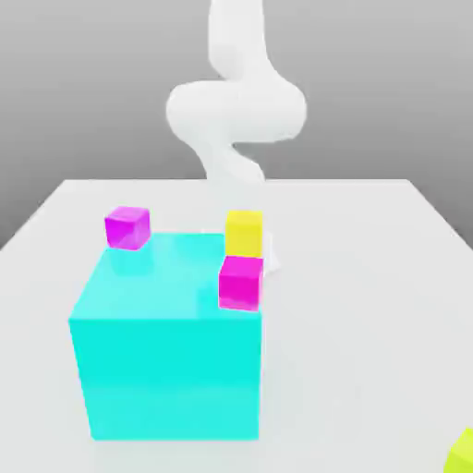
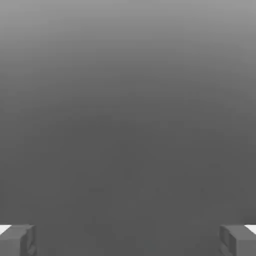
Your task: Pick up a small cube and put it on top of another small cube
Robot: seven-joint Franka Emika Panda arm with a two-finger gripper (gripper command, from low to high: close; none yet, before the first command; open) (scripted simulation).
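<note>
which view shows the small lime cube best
The exterior view: the small lime cube sits on the table at the lower right corner, cut off by the frame edge. The hand view gives grey background and the open gripper fingertips.

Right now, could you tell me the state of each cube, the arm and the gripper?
Lime cube: on the table, at the exterior view's lower right edge, not stacked.
Yellow cube: on top of the cyan cube.
Two magenta cubes: on top of the cyan cube.
Cyan cube: resting on the table.
Arm: raised at the far side.
Gripper: open, holding nothing.
</note>
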